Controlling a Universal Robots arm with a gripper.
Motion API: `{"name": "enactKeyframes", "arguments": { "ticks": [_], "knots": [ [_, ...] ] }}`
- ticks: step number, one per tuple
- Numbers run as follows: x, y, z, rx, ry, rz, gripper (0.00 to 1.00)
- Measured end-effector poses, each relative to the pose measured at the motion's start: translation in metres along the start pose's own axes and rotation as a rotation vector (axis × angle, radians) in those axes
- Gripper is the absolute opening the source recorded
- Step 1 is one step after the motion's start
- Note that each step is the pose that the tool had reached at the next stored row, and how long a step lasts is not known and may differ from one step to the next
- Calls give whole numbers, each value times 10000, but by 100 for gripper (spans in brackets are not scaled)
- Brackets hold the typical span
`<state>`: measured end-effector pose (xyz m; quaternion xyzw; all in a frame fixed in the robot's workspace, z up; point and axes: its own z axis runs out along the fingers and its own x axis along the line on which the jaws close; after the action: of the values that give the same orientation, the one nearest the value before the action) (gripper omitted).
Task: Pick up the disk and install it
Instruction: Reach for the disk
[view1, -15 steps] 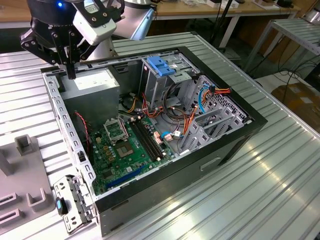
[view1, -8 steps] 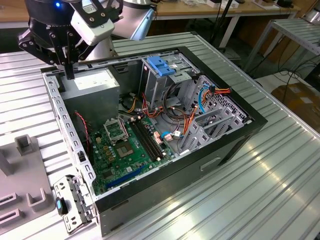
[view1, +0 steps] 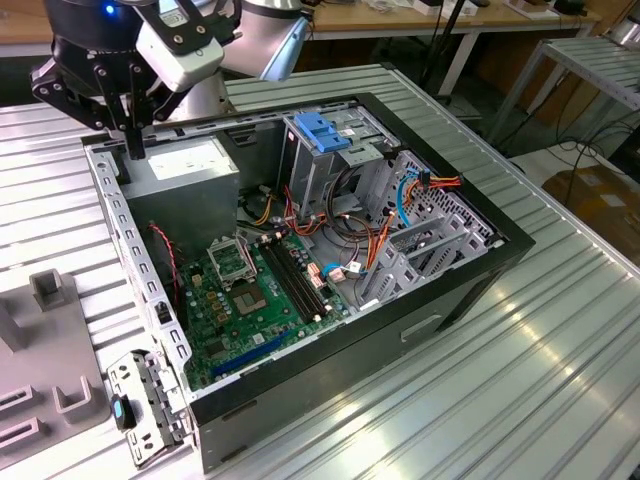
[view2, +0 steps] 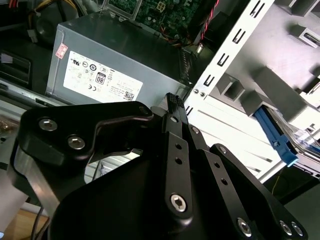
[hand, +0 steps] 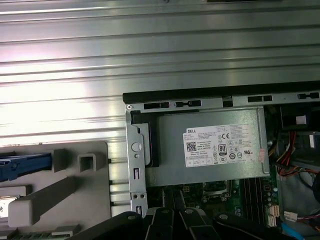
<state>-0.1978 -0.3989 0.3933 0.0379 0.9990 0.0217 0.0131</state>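
Fingers (view1: 134, 146) seem pinched shut and empty over the case (view1: 120, 215) rim, since we've not yet reached the disk (hand: 22, 166) parked beside them.

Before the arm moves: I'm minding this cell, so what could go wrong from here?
1. The end effector, shut and empty, hangs close by the case rim beside the power supply; a low sideways move could strike the metal.
2. The disk lies among the posts of the grey holder; an off-centre grasp may hit a post.
3. Loose cables crowd the drive bay and could snag the disk.
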Motion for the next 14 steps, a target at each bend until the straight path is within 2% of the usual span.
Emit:
{"name": "enactKeyframes", "arguments": {
  "ticks": [14],
  "knots": [
    [59,-4,-2,0,0,0,11]
  ]
}}
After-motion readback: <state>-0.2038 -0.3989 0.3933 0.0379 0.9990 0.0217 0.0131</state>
